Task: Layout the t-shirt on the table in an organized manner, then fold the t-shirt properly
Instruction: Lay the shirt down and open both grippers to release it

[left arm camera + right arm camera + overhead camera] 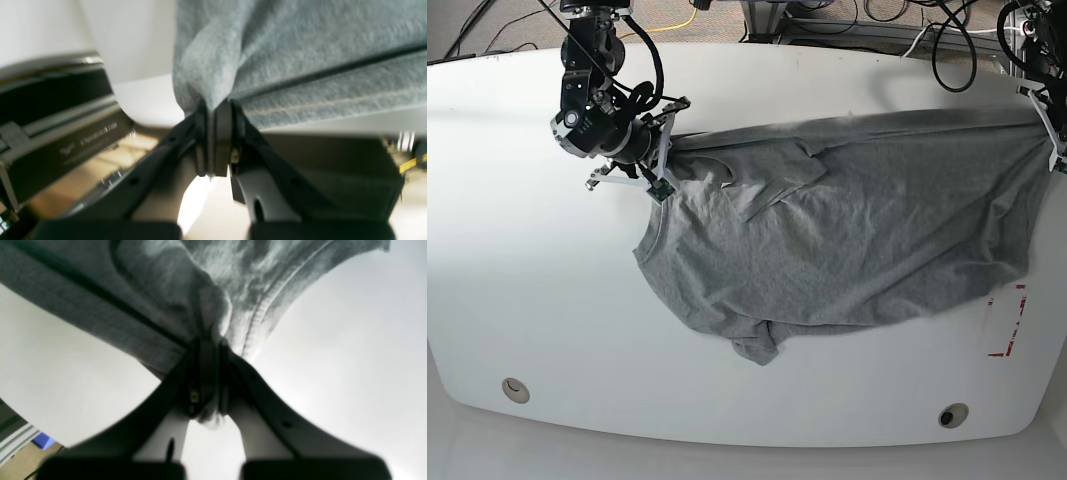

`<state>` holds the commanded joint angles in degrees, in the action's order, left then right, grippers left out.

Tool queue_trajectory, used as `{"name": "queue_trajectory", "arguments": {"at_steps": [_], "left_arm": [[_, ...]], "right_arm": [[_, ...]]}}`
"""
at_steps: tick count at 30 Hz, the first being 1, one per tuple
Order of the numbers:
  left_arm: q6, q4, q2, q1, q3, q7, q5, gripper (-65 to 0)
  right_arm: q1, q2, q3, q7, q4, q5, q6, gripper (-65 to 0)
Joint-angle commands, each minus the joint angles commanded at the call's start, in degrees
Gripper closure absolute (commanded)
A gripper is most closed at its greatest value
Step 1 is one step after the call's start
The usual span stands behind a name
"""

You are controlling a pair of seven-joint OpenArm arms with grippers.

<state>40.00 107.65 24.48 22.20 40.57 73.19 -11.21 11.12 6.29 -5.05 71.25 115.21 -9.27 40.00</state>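
Observation:
The heather-grey t-shirt [847,240] lies rumpled over the right half of the white table [527,280], its far edge pulled taut between my two grippers. In the base view my right gripper [665,150] pinches the shirt's far-left corner, and my left gripper [1049,130] holds the far-right corner at the table's edge. Seen from the right wrist, the right gripper [208,343] is shut on a bunched fold of the t-shirt [233,290]. From the left wrist, the left gripper [213,106] is shut on a hemmed edge of the t-shirt [300,60]. No lettering shows on the shirt.
A red tape outline [1007,325] is just clear of the shirt at the front right. Two small round holes [515,389] [951,414] sit near the front edge. Cables [947,40] lie on the floor beyond the far edge.

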Motion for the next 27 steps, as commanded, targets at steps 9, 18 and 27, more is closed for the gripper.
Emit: {"name": "queue_trajectory", "arguments": {"at_steps": [9, 18, 27], "left_arm": [[0.0, -0.3, -0.1, 4.7, 0.0, -2.4, 0.1, -1.3], [0.0, -0.4, 0.1, 6.2, 0.6, -2.8, 0.4, -34.2], [0.0, -0.4, 0.6, 6.9, 3.5, -2.8, 0.3, -37.5]], "right_arm": [[3.1, 1.1, -0.1, -0.1, 0.0, 0.4, 0.00, -0.2], [5.0, 1.6, -0.1, -0.2, -0.1, 0.4, 0.00, -8.6], [5.9, 3.0, -0.1, -0.2, 0.1, 0.4, 0.00, -39.0]]}}
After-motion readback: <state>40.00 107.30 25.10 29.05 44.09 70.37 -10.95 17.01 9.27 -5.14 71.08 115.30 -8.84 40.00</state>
